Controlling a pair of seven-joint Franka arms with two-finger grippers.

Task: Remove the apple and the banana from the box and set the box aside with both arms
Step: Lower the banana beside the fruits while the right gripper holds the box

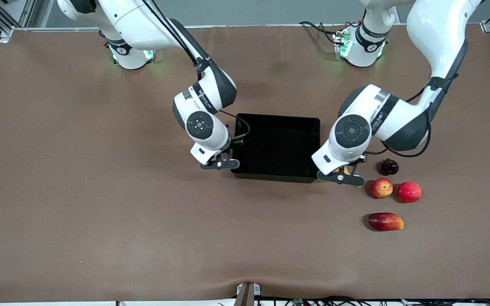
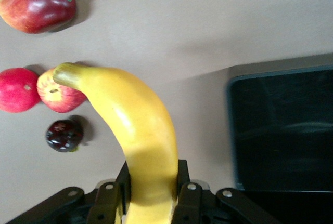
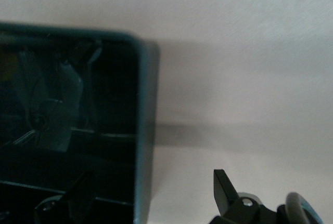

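Observation:
The black tray (image 1: 279, 144) sits at the table's middle. My left gripper (image 1: 343, 177) is shut on the yellow banana (image 2: 140, 130), well above the table beside the tray's corner at the left arm's end. The banana's stem points toward the streaked apple (image 1: 381, 188), which also shows in the left wrist view (image 2: 57, 91). My right gripper (image 1: 223, 163) is open at the tray's wall at the right arm's end. In the right wrist view this gripper (image 3: 151, 195) straddles the tray wall (image 3: 143, 130), one finger inside and one outside.
Near the apple lie a plain red round fruit (image 1: 409, 191), a dark-red mango (image 1: 385, 221) nearer the camera, and a small dark fruit (image 1: 389, 166) farther from it. Brown table surface stretches around the tray.

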